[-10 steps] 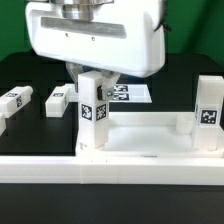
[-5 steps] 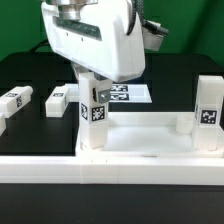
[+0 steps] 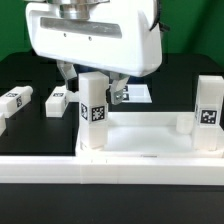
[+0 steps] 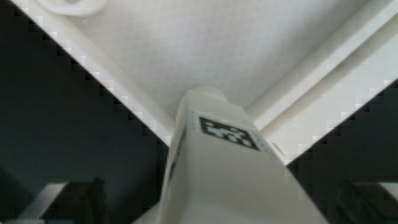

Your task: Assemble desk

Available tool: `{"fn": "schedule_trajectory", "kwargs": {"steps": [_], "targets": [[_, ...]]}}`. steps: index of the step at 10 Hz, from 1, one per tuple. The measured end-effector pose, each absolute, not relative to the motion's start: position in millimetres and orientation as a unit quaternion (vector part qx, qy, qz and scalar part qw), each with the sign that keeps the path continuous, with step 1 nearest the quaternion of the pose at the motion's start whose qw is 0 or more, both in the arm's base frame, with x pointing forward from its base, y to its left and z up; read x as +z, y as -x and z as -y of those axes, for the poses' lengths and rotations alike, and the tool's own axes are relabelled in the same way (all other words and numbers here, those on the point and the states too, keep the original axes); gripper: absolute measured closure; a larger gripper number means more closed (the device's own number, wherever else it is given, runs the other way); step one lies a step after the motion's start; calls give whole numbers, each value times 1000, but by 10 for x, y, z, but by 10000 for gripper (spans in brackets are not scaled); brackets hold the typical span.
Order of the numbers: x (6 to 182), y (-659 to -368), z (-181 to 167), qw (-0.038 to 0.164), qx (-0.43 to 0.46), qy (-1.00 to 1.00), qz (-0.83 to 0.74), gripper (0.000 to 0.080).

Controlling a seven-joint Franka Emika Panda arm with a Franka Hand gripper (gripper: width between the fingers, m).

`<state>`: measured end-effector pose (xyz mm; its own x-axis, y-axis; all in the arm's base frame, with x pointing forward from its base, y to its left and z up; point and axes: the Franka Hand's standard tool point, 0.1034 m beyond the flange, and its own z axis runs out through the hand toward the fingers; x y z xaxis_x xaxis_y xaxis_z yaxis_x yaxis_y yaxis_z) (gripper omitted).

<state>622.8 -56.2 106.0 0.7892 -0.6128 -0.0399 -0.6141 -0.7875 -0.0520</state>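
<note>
Wide open and gripping nothing, the gripper (image 3: 93,84) straddles the upright leg (image 3: 93,115) standing directly beneath it in the desk top's (image 3: 150,124) corner on the exterior view's left.

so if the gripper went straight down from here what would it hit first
Most likely the upright leg: the gripper points straight down with its jaws open either side of it, so the leg's top would meet the palm. Whether the jaw tips reach the desk top first is unclear.

Marker board (image 3: 140,94) flat on black table (image 3: 30,135), far side, partly hidden. White border bar (image 3: 40,171) along near edge. Green backdrop (image 3: 12,25) behind.
</note>
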Motion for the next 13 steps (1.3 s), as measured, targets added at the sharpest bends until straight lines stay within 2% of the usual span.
{"fn": "schedule_trajectory", "kwargs": {"steps": [4, 7, 13], "targets": [[1060, -6228, 569, 32, 6, 981, -194, 151], [1059, -6222, 583, 15, 5, 999, -34, 151], [1050, -6219, 590, 10, 4, 986, 165, 151]]}}
